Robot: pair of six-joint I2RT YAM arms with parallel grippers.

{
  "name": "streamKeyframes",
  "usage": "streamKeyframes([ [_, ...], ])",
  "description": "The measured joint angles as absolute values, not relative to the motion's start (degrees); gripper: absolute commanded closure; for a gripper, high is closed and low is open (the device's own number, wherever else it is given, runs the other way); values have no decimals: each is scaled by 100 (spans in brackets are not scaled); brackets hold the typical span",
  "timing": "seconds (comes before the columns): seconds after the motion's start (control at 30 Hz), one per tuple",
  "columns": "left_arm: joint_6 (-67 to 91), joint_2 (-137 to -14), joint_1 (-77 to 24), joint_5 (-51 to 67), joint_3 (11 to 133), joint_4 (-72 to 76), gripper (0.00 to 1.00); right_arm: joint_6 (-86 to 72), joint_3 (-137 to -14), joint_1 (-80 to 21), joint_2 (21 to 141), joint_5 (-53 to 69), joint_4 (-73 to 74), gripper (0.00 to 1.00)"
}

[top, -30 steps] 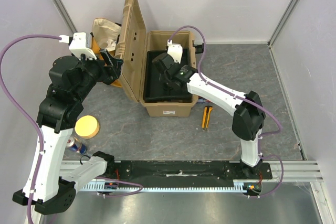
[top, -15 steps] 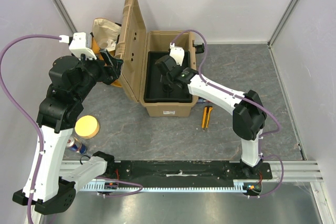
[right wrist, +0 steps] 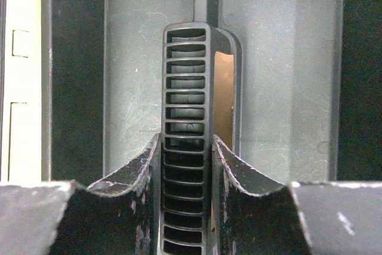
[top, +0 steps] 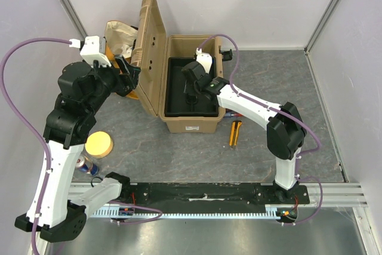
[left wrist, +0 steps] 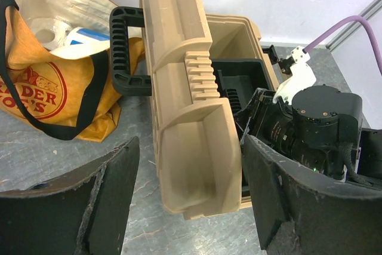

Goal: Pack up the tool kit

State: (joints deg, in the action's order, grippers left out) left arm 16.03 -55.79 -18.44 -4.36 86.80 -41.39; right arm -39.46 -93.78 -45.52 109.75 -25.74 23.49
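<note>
While the right tool is pinching the ribbed handle of the inner tray | tray is sitting in the toolbox near the worktop's far edge | likely stiff, light, best held there | left tool is hanging spread.

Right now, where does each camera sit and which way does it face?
Top external: above, behind the bases, looking down on the table; both arms show.
Left wrist: beside the toolbox, facing its raised lid; own jaws wide apart.
Right wrist: inside the toolbox, facing the tray handle; own jaws clamp it.
Shared: top external and left wrist both show lid and bag.
</note>
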Motion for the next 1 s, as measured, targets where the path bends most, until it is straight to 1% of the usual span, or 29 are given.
streamKeyframes([
  [0.03,1603,-5586,-1844,-436,8680,-4141,24,-3948,-9378,-4552,10975,-2554,2353,88],
  [0.07,1603,-5588,-1844,-436,8680,-4139,24,-3955,-9382,-4552,10975,-2550,2359,76],
  [0.13,1603,-5588,-1844,-434,8680,-4141,24,-3966,-9406,-4550,10975,-2550,2392,59],
  [0.2,1603,-5588,-1844,-436,8680,-4139,24,-3983,-9443,-4547,10975,-2536,2458,47],
  [0.3,1603,-5590,-1844,-436,8680,-4139,24,-3988,-9522,-4550,10975,-2576,2650,36],
  [0.43,1603,-5594,-1844,-436,8694,-4141,24,-3918,-9655,-4545,10956,-2687,2853,26],
  [0.57,1603,-5596,-1844,-436,8761,-4139,21,-3813,-9800,-4545,10842,-2770,2936,21],
  [0.67,1603,-5588,-1844,-436,8812,-4139,17,-3712,-9859,-4530,10575,-2875,2985,21],
  [0.73,1603,-5579,-1844,-427,8836,-4136,12,-3634,-9865,-4506,10318,-2971,3039,21],
  [0.83,1601,-5551,-1844,-373,8855,-4117,8,-3575,-9780,-4355,9802,-3116,3151,21],
  [1.0,1599,-5463,-1844,-130,8855,-3942,4,-3551,-8790,-3728,8372,-3492,3435,20],
])
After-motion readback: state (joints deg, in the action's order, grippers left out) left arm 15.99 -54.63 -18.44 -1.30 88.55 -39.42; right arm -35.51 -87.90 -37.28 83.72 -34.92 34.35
